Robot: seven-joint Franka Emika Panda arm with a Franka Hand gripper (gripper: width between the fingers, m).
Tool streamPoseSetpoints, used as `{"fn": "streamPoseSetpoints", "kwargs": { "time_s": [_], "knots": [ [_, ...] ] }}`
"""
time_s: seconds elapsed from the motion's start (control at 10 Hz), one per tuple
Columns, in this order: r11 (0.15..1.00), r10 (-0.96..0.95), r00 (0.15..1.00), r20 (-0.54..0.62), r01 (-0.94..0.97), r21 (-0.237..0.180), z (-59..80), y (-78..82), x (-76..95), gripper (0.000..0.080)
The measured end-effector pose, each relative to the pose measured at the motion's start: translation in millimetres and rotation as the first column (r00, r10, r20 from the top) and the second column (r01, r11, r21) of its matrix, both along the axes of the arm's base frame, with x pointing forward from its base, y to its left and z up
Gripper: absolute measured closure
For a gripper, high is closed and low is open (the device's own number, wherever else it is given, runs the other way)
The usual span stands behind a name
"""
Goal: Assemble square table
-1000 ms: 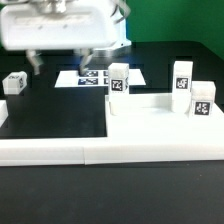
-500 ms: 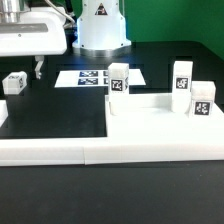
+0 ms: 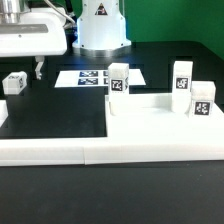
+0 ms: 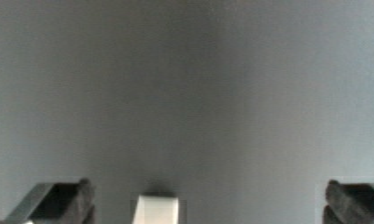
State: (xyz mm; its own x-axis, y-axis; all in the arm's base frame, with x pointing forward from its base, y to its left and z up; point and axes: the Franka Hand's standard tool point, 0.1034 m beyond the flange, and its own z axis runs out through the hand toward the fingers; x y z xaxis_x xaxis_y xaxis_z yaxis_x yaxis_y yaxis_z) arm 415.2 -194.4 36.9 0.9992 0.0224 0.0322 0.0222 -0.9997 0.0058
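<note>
The square table slab [image 3: 160,128] lies on the exterior view's right, white with a raised rim. Three white tagged leg posts stand on it: one at the far left corner [image 3: 119,78], one at the far right [image 3: 182,77] and one nearer on the right [image 3: 203,100]. Another leg post [image 3: 14,82] lies on the black table at the far left. My gripper [image 3: 20,68] hangs just above it, with one finger [image 3: 38,68] showing. In the blurred wrist view the gripper [image 4: 207,205] is open, and a white post [image 4: 157,208] sits between the fingers [image 4: 56,205], untouched.
The marker board [image 3: 95,77] lies flat behind the slab, left of the first post. A long low white border wall [image 3: 50,150] runs along the front. The robot's white base [image 3: 100,25] stands at the back.
Since one second ago my gripper has moved to the exterior view's left, from over the marker board to over the lone leg post. Only my gripper has moved, slightly, in the last half second.
</note>
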Motion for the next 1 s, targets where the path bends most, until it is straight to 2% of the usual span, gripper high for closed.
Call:
{"fn": "streamPoseSetpoints", "kwargs": {
  "time_s": [0.1,0.2,0.3,0.4,0.6,0.9,1.0],
  "knots": [
    [1.000,-0.031,0.999,-0.026,0.031,-0.002,-5.5,-14.3,-11.8,0.0150],
    [0.999,-0.031,0.996,-0.085,0.033,0.020,-9.6,-17.5,-21.4,0.0150],
    [0.998,-0.035,0.986,-0.163,0.044,0.051,-7.1,-24.4,-31.1,0.0150],
    [0.994,-0.059,0.959,-0.277,0.083,0.074,1.8,-29.4,-30.7,0.0150],
    [0.988,-0.060,0.890,-0.451,0.116,0.099,0.3,-22.7,-32.4,0.0150],
    [0.982,-0.015,0.759,-0.651,0.135,0.135,-2.1,-14.0,-35.7,0.0150],
    [0.982,-0.008,0.740,-0.672,0.134,0.135,-5.8,-14.6,-32.4,0.0150]
  ]
}}
